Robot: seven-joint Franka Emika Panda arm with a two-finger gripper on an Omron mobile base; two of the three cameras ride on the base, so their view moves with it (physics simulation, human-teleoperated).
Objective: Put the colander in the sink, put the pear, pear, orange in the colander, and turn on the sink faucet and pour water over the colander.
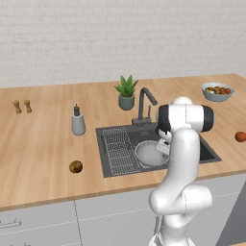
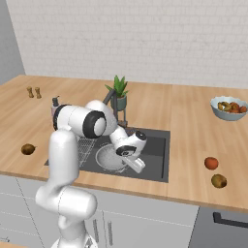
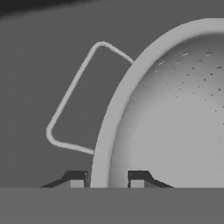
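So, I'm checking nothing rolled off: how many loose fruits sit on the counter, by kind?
Pears: 2, one left of the sink, one near the right front edge
Orange: 1
Total: 3

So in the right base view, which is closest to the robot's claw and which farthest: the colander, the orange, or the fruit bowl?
From the gripper, low in the sink:
1. Colander, right at the gripper, its rim between the fingers.
2. Orange, on the counter right of the sink.
3. Fruit bowl, far back right.
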